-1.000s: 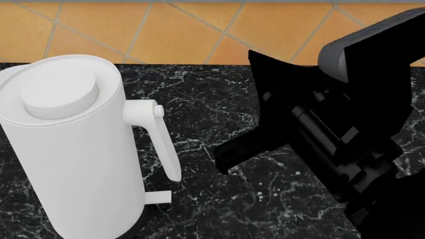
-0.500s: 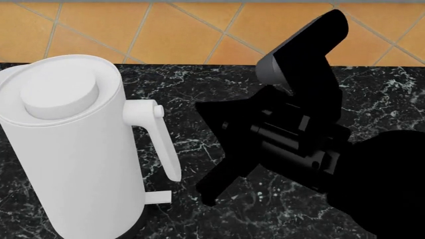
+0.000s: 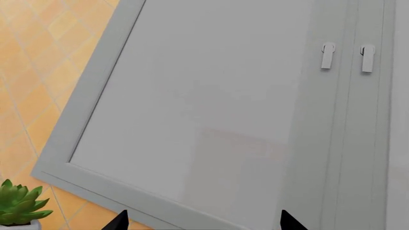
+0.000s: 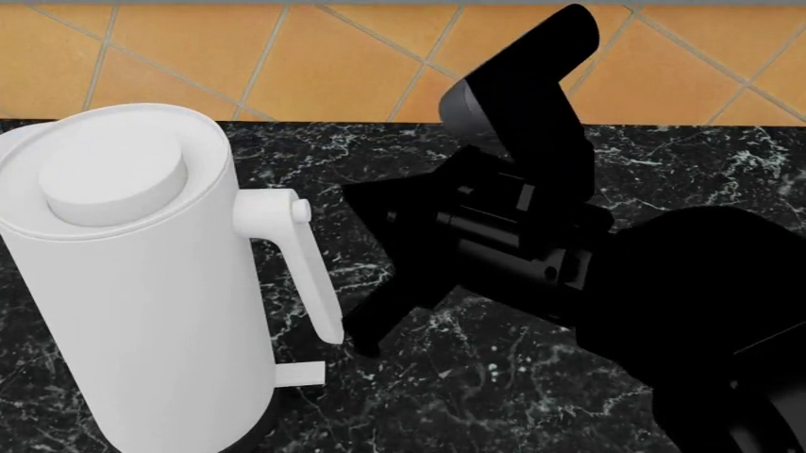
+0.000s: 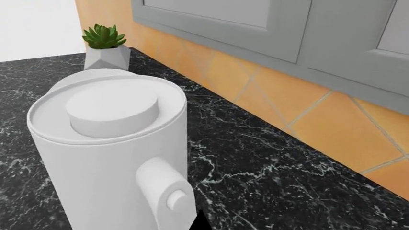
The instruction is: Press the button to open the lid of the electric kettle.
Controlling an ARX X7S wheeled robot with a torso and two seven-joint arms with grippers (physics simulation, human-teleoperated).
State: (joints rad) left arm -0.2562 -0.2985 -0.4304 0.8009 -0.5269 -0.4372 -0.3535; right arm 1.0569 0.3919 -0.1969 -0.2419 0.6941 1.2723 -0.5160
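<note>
The electric kettle [image 4: 139,283] was seen upright at the counter's [image 4: 529,377] left side, its lid [image 4: 111,175] shut, so its contents could not be told. The button [image 4: 301,210] was found at the handle's top end. Just right of the handle, not touching it, the right gripper [image 4: 357,274] was held, fingers closed together. At the back wall a potted succulent [image 5: 104,44] was set. Only the left gripper's [image 3: 203,221] parted fingertips were shown, before a grey cabinet [image 3: 211,105].

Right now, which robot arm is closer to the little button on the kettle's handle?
The right. Its gripper sits just beside the handle, close to the button but not touching. The left gripper faces grey cabinet doors, with no kettle in its view.
</note>
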